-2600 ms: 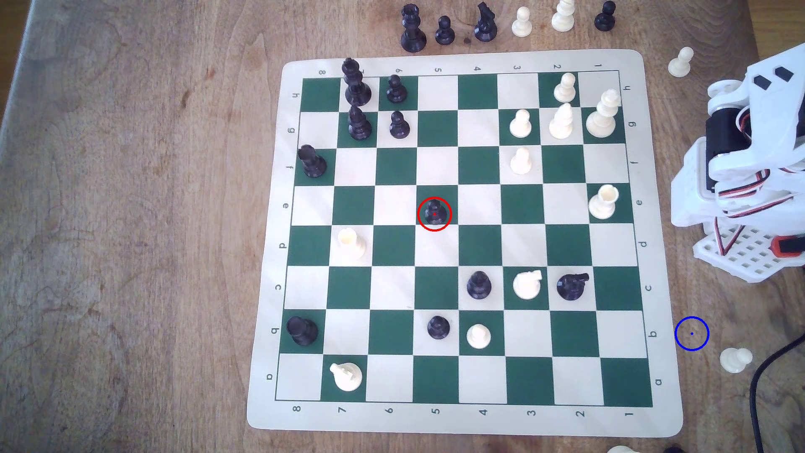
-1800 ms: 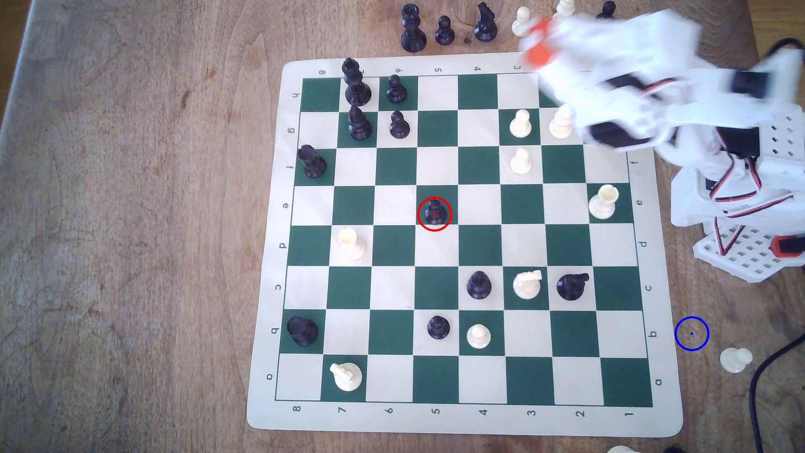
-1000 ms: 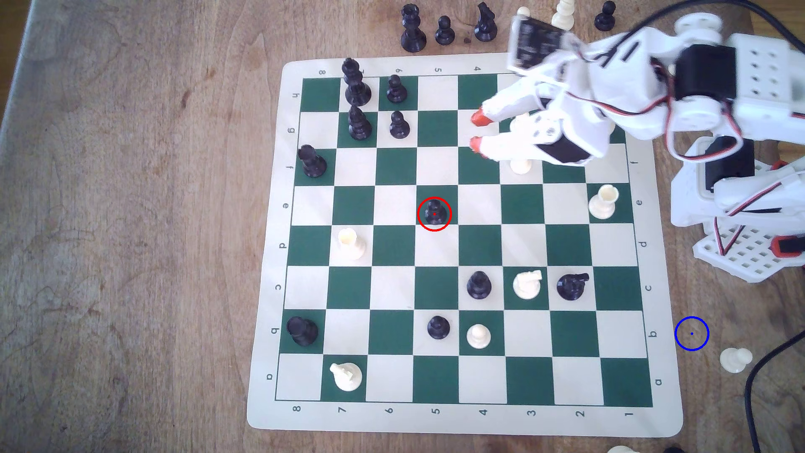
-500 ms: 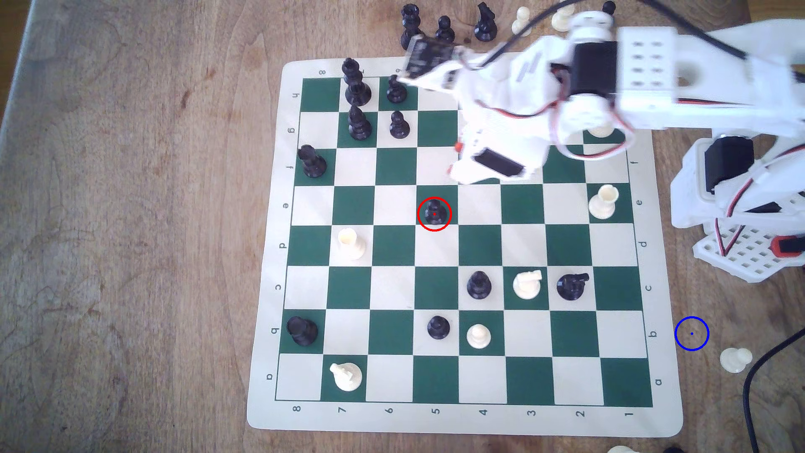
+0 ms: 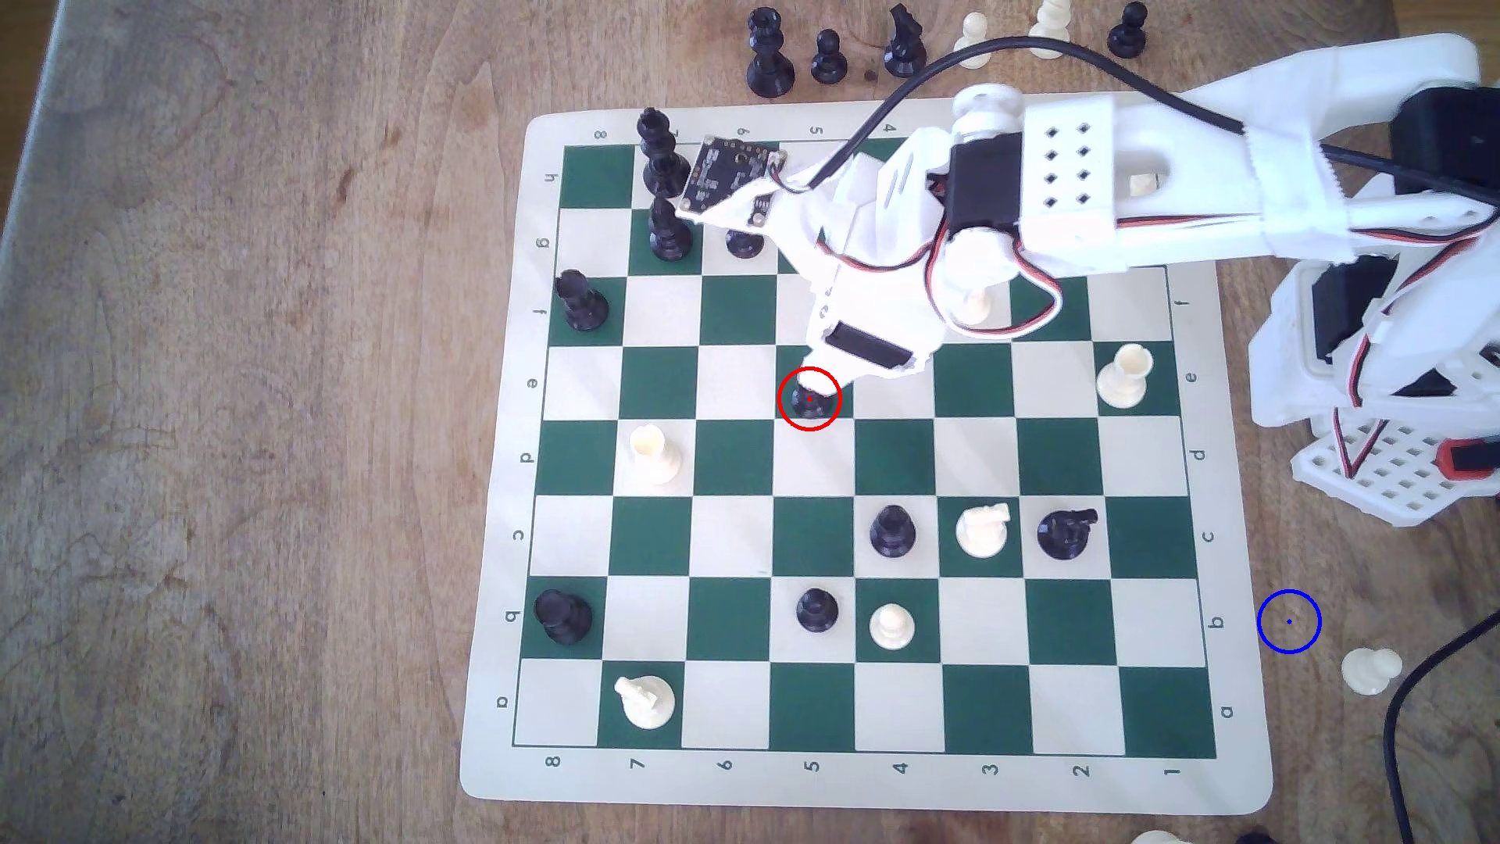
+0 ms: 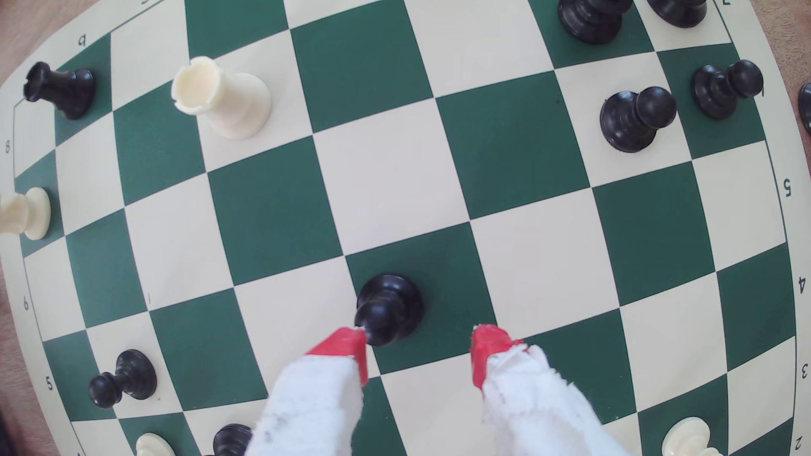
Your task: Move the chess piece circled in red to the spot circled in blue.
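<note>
Wrist view: black pawn [image 6: 388,309] between spread fingers [image 6: 346,346].

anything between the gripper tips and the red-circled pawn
Nothing. In the wrist view the open gripper flanks the black pawn; one red fingertip looks against its head.

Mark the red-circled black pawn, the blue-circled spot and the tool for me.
black pawn [image 6: 388,309], wrist view, on its round head.
blue-circled spot [image 5: 1289,622], exterior view, on its centre dot.
tool [image 6: 419,346], wrist view, midway between the red tips, open.
</note>
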Tool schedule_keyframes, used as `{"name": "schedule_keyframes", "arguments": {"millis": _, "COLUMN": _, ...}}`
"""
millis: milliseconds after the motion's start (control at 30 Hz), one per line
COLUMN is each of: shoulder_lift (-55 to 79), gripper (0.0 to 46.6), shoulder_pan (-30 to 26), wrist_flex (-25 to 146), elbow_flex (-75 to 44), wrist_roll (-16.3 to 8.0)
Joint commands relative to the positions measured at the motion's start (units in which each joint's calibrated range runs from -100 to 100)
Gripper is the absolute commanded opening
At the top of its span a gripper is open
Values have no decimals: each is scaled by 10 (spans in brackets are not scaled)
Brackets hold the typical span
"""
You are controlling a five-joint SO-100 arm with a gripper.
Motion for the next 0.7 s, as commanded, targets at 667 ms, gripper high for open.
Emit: {"name": "schedule_keyframes", "arguments": {"millis": 667, "shoulder_lift": 68, "gripper": 148, "shoulder_pan": -23, "wrist_flex": -25, "elbow_flex": -87, "wrist_roll": -10}}
